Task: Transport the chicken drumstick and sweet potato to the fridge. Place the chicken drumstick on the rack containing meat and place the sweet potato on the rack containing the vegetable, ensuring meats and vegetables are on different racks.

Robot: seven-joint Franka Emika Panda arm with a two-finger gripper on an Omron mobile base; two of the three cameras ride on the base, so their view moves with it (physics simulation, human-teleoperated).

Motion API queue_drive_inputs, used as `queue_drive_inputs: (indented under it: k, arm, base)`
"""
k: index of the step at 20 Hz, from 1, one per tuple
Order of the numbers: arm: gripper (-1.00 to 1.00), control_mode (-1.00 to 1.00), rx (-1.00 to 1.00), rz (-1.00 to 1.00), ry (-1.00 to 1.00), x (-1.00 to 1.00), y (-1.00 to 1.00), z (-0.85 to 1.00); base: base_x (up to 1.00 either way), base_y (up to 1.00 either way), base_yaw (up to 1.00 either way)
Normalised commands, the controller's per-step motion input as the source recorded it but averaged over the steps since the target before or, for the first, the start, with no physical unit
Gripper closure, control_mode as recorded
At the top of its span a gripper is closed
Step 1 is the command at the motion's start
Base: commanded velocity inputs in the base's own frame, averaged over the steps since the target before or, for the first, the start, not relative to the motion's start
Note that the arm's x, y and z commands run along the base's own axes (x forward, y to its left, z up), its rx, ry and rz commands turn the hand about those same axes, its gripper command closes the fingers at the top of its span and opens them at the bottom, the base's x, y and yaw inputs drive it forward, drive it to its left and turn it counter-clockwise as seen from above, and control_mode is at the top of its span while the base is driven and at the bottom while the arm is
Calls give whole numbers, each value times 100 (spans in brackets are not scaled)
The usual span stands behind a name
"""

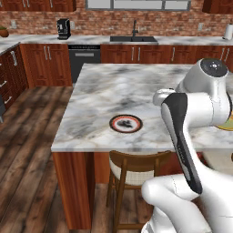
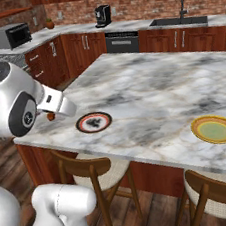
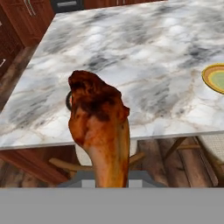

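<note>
The chicken drumstick (image 3: 100,131) fills the middle of the hand view, golden-brown with a charred meaty end pointing away from the camera. My gripper (image 2: 55,110) is shut on its thin lower end, and the fingertips show on both sides of the drumstick. It hangs above the near edge of the marble island (image 3: 144,52). A small brown tip (image 2: 50,115) shows below the white hand in the right base view. Behind the drumstick lies a dark-rimmed plate (image 1: 126,123) (image 2: 93,121), bare on the island. The sweet potato and the fridge are out of view.
A yellow-green plate (image 2: 215,129) (image 3: 215,78) sits on the island's right side. Wooden stools (image 1: 132,168) (image 2: 93,174) stand under the near edge. Against the brick back wall are a counter with a sink (image 1: 133,38) and a coffee machine (image 1: 63,28); a microwave (image 2: 11,35) is on the left side counter.
</note>
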Motion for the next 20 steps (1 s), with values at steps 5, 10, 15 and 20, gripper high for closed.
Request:
queue_drive_inputs:
  k: [5, 10, 15, 20]
  arm:
    - [100, -100, 0, 0, -8, -50, 0, 25]
    - [100, -100, 0, 0, -22, -97, 0, 12]
    - [100, 100, 0, -2, 1, -12, 0, 0]
    - [100, 100, 0, 0, 0, 0, 0, 0]
  base:
    - [0, 0, 0]
    - [0, 0, 0]
    - [-58, -56, -24]
    - [-36, -81, -59]
